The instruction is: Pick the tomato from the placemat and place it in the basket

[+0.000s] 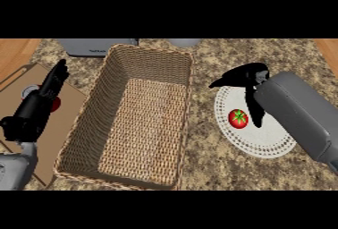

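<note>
**Colleague:** Where do things stand on your screen?

**Me:** Biggest first. There's the speckled counter (218, 170), and on it the long wicker basket (89, 129), running from 12 to 6 o'clock through the middle of my view with nothing in it. At its 3 o'clock, a little apart, lies the round white placemat (264, 143). My right hand (247, 76) hangs over the mat's 12 o'clock edge, spread wide and holding nothing. Part of it points toward 9 o'clock, and its fingers (257, 114) drop down just at the 3 o'clock side of the tomato (238, 118). The tomato sits on the mat, off-centre toward the basket.

**Colleague:** So the step is the grasp?

**Me:** I judge so, as nothing is picked yet. To do it well I'd centre the hand over the tomato first, thumb on its 9 o'clock side and fingers at its 3 o'clock. Then I'd come down and close from both sides together. It's round, so a nudge from one side alone would probably roll it. I can't tell whether a fingertip is touching it.

**Colleague:** And the other hand?

**Me:** My left hand (40, 105) rests at 9 o'clock over the brown board (20, 89), fingers straight and together. I'd leave it there. After the lift, the carry goes toward 9 o'clock and must clear the basket's wall.
</note>
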Robot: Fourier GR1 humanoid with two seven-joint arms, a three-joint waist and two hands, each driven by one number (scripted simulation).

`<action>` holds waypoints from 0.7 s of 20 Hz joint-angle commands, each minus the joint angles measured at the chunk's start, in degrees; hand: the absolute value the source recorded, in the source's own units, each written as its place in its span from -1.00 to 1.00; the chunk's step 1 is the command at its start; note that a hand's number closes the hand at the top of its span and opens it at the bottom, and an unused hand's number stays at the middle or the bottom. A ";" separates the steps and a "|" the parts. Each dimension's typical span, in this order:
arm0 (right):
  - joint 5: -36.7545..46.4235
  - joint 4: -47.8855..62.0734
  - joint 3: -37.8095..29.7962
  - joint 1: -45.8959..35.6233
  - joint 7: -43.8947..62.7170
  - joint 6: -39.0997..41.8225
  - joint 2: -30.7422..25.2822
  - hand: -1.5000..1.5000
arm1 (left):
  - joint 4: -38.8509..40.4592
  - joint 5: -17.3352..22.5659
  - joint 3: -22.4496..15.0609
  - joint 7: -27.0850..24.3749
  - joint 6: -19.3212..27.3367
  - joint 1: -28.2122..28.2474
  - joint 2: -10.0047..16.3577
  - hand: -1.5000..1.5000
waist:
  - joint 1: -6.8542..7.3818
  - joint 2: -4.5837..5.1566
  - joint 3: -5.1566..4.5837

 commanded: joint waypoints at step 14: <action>15.15 5.82 -5.20 5.33 -11.22 -8.89 3.71 -1.00 | -4.73 -2.31 3.01 -0.26 -3.93 5.00 -2.44 0.00 | -0.11 -0.22 -0.01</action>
